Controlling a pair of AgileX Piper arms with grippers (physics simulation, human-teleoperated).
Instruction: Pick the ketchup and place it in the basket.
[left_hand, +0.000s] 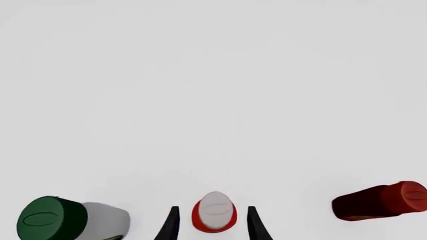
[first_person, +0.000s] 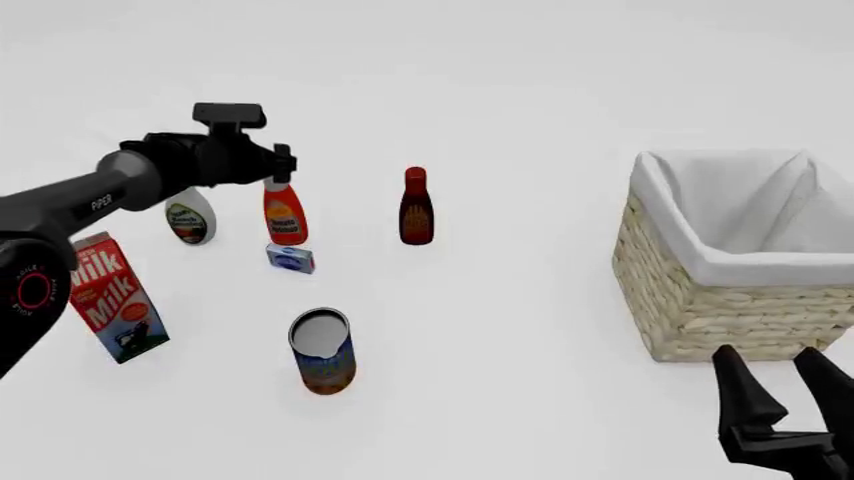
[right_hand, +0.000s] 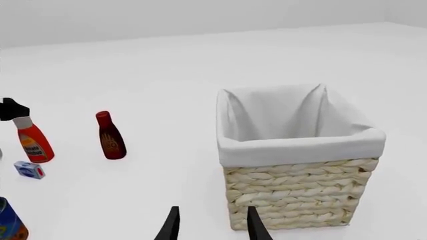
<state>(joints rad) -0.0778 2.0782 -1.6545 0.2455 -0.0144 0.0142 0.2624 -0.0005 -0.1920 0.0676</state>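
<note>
White surface (first_person: 534, 90) bearing a milk carton (first_person: 116, 297); an open can (first_person: 322, 350) right of it; beyond the can, a small blue-white box (first_person: 291, 258), green-capped white bottle (first_person: 191, 218), dark-red bottle (first_person: 415, 206).
</note>
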